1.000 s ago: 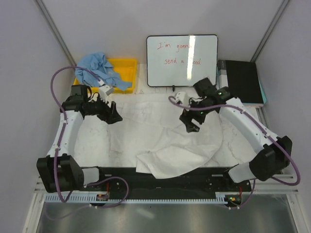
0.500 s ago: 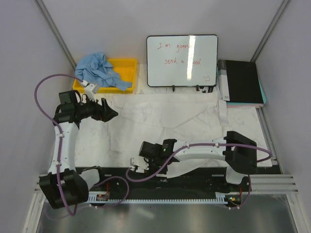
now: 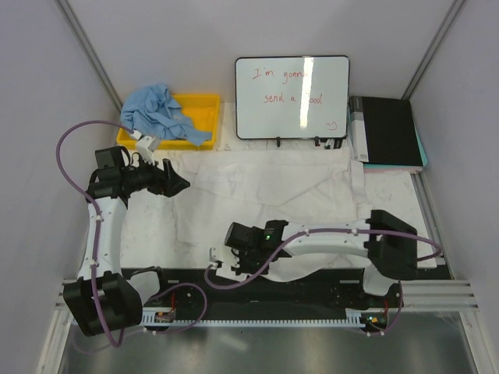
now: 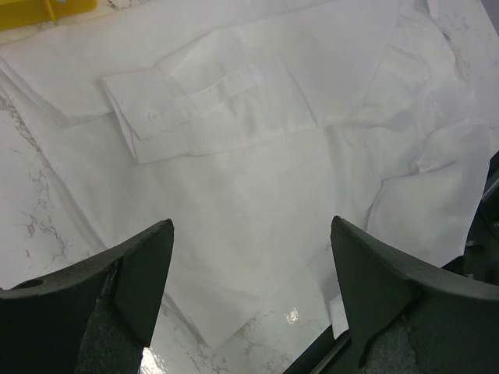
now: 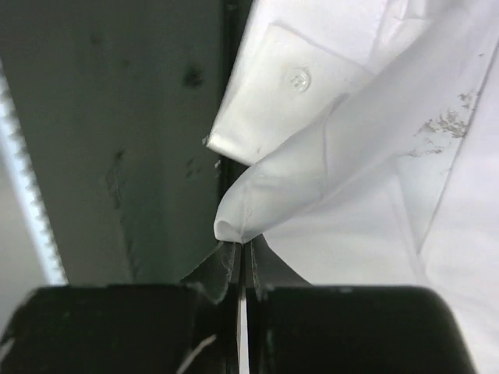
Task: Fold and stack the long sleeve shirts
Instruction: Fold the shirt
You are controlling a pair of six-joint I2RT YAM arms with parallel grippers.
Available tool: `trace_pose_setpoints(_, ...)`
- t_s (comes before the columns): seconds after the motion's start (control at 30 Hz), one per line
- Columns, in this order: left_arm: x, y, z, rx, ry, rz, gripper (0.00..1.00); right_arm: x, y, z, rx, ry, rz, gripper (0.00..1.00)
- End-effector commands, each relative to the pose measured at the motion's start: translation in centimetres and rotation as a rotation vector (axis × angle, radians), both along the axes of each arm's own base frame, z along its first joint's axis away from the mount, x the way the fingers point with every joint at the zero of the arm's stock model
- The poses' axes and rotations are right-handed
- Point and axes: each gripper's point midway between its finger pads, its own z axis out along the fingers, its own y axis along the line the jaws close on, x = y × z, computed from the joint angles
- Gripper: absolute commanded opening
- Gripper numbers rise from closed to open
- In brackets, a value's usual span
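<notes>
Grey walls enclose a white marble-patterned table (image 3: 148,226). From above, a wrinkled long-sleeved white shirt (image 3: 265,187) lies spread across most of it, its near hem hanging over the front edge. At the far left a crumpled light blue shirt (image 3: 156,109) is heaped in and over a yellow plastic bin (image 3: 201,105), beside a whiteboard with red writing (image 3: 292,97) and a black book (image 3: 390,128). The left gripper (image 3: 181,185) hangs above the white shirt's left side; the right gripper (image 3: 222,265) reaches across to the near hem.

From the left wrist, the left gripper (image 4: 251,234) has its black fingers spread wide with nothing between them. Below lies the white shirt (image 4: 257,156), a buttoned cuff (image 4: 156,117) folded across it, with a corner of the yellow plastic bin (image 4: 47,9) at top left.

From the right wrist, the right gripper (image 5: 240,253) has its jaws pressed together, nipping a rolled fold of the white shirt (image 5: 374,195) over the dark front rail (image 5: 140,117). A small button (image 5: 297,79) shows just beyond.
</notes>
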Motion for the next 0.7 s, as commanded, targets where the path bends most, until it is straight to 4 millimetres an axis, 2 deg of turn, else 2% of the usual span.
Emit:
trace_pose_setpoints(0.0,-0.3,-0.6,0.8,-0.017,-0.06,-0.065,0.88,-3.0,-1.6,8.4,0.211,0.048,0.26,0.0)
trace_pose_setpoints(0.03,-0.3,-0.7,0.6,-0.015,-0.059,-0.073,0.88,-4.5,-3.5,8.6,0.188,0.105,0.315,0.0)
trace_pose_setpoints(0.1,-0.4,-0.8,0.2,-0.007,-0.063,-0.102,0.88,-5.6,-5.4,9.2,0.164,0.131,0.398,0.0)
trace_pose_setpoints(0.13,-0.6,-0.8,-0.4,-0.009,-0.042,-0.11,0.88,-6.2,-7.4,8.5,0.109,0.156,0.459,0.02)
trace_pose_setpoints(0.2,-0.7,-0.8,-1.0,0.001,-0.034,-0.135,0.88,-7.0,-9.5,7.9,0.076,0.153,0.534,0.06)
trace_pose_setpoints(0.23,-0.8,-0.9,-1.6,0.0,-0.014,-0.145,0.88,-7.4,-11.0,6.9,0.033,0.152,0.586,0.07)
trace_pose_setpoints(0.33,-0.9,-0.6,-2.6,0.029,-0.005,-0.162,0.87,-8.6,-11.7,7.6,0.03,0.135,0.673,0.07)
trace_pose_setpoints(0.47,-1.1,-0.5,-3.3,0.055,-0.012,-0.189,0.86,-9.9,-13.6,7.3,-0.03,0.106,0.839,0.11)
trace_pose_setpoints(0.57,-1.3,-0.5,-3.7,0.065,-0.012,-0.209,0.86,-10.6,-14.3,7.6,-0.045,0.094,0.914,0.19)
trace_pose_setpoints(0.63,-1.3,-0.4,-3.9,0.074,-0.015,-0.221,0.87,-10.4,-13.2,7.9,-0.027,0.061,0.896,0.41)
trace_pose_setpoints(0.67,-1.4,-0.5,-4.0,0.075,-0.017,-0.231,0.87,-10.1,-12.6,8.1,-0.019,0.039,0.871,0.48)
